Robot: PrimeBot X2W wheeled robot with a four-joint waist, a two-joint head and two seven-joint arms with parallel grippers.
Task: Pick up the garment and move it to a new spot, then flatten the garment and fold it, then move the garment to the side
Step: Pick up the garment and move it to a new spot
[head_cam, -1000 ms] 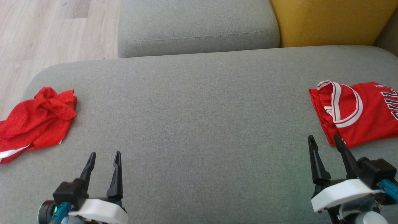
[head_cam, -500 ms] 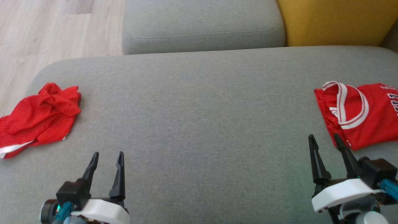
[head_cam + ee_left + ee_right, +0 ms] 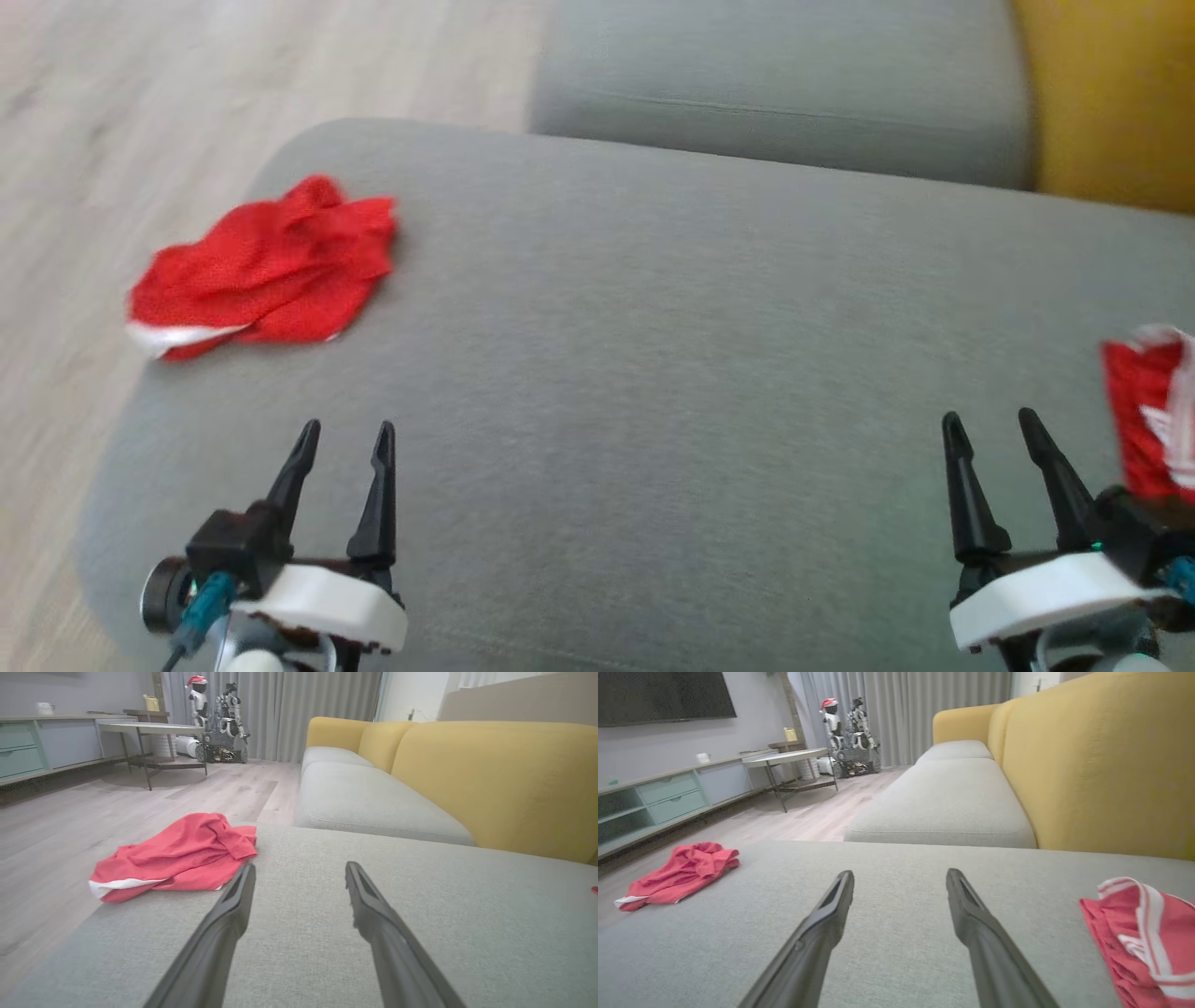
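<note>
Bright, even, diffuse daylight throughout, with a faint soft shadow under the crumpled red mesh garment [image 3: 266,266] on the broad grey woven-fabric sofa cushion [image 3: 653,373]. Smeared by motion blur in the head view, strongest across the pale wood-plank floor [image 3: 93,112] and the red jersey with white trim [image 3: 1144,420] at the right edge. Sharper in the wrist views, with wide-angle stretch toward the borders.

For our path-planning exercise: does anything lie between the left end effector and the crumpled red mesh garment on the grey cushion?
Nothing visible does. The left end effector is open, and the crumpled red mesh garment lies ahead and to its left near the edge of the grey fabric cushion, with bare upholstery between them.
</note>
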